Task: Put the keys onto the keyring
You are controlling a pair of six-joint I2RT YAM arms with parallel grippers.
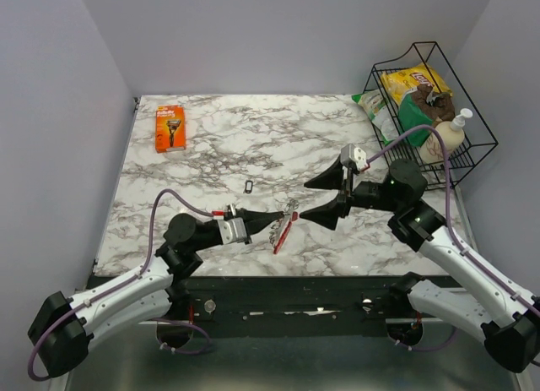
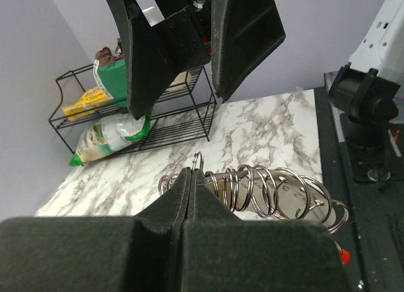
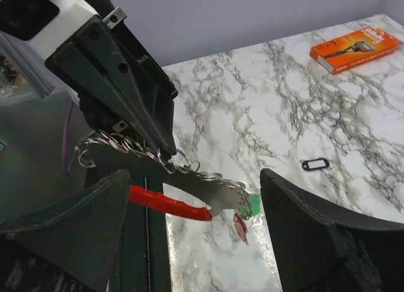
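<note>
The keys [image 1: 288, 217] hang well above the table's front middle: a chain of silvery rings [image 2: 265, 191], a flat metal piece, a red curved tag [image 3: 165, 203] and a green head [image 3: 251, 205]. My left gripper [image 1: 274, 215] is shut on the bunch partway along its row of rings. My right gripper [image 1: 318, 197] stands open just to the right, its two fingers short of the dangling bunch [image 3: 194, 175] and not touching it. The keyring [image 1: 249, 185], a tiny black oblong loop, lies flat on the marble behind the bunch [image 3: 315, 164].
An orange razor box [image 1: 170, 127] lies at the back left. A black wire basket [image 1: 460, 112] with snack bags and a pump bottle stands at the back right. The marble table's front edge [image 1: 278, 274] runs well below the grippers.
</note>
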